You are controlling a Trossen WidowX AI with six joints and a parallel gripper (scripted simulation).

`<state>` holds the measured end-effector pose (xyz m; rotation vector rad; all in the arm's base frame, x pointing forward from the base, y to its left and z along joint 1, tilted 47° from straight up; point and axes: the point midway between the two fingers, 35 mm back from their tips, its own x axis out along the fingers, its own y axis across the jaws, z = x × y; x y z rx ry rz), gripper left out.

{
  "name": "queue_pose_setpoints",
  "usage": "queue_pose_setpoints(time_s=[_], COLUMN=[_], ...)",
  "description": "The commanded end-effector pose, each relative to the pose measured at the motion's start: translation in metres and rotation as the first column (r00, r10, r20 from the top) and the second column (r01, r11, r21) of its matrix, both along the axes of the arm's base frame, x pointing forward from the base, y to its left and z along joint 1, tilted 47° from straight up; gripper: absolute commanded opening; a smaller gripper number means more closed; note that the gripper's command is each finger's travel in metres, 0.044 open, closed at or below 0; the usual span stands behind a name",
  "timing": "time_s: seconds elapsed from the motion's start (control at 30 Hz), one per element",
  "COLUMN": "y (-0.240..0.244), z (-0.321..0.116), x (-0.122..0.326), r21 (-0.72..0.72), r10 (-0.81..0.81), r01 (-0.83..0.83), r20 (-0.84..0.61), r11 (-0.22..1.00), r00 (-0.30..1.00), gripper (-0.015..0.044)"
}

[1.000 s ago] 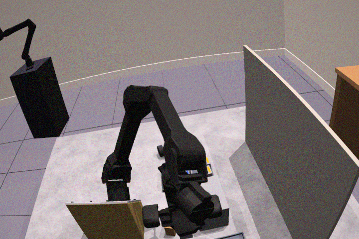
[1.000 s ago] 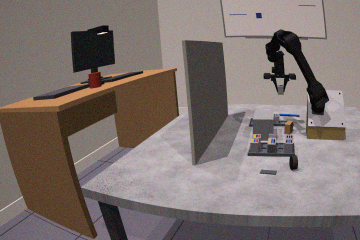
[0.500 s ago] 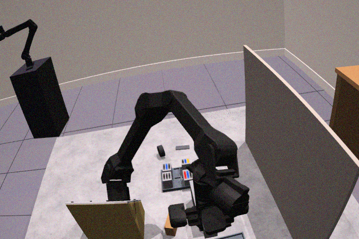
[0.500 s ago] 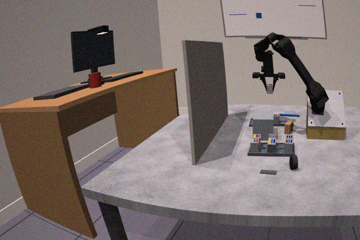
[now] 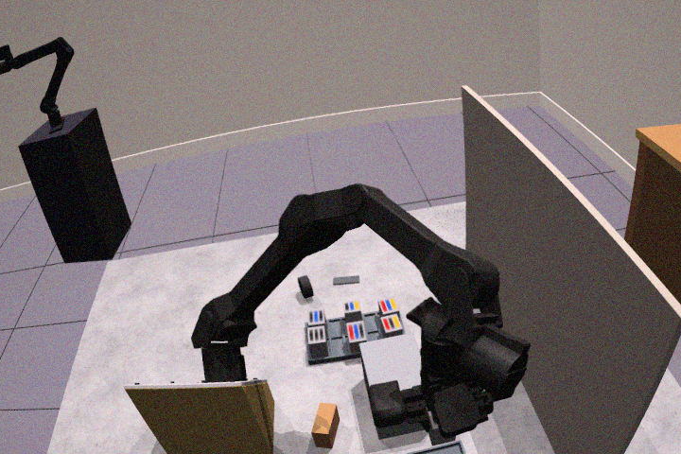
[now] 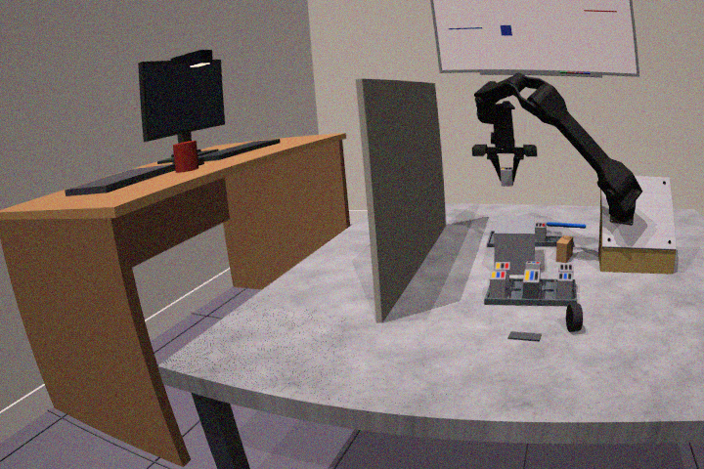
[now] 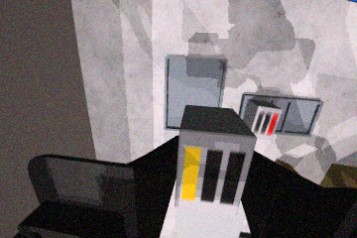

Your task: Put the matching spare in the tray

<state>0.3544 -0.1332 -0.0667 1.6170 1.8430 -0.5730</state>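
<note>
Wrist view alone shows code on held spare [image 7: 213, 159]: yellow stripe, two dark. Jaws of gripper [image 6: 506, 172] clenched on it, part-open, high above counter [image 6: 364, 354] far edge; tray [image 7: 193, 91] seemingly below

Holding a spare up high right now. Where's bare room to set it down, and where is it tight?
The gripper holds the yellow-striped spare. Bare room: inside the grey tray below, and the tabletop between the upright panel and the rack. Crowded: the rack's spares, wheel and brown block.
</note>
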Motion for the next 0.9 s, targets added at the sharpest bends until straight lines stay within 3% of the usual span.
queue_pose_setpoints(time_s=[0.0, 0.87], y=[0.002, 0.018], z=[0.002, -0.016], x=[0.009, 0.012], r21=[0.002, 0.000], r10=[-0.008, -0.009], r01=[0.008, 0.009], r20=[0.005, 0.006], r11=[1.000, 1.000], r00=[1.000, 1.000], gripper=[0.0000, 0.0000])
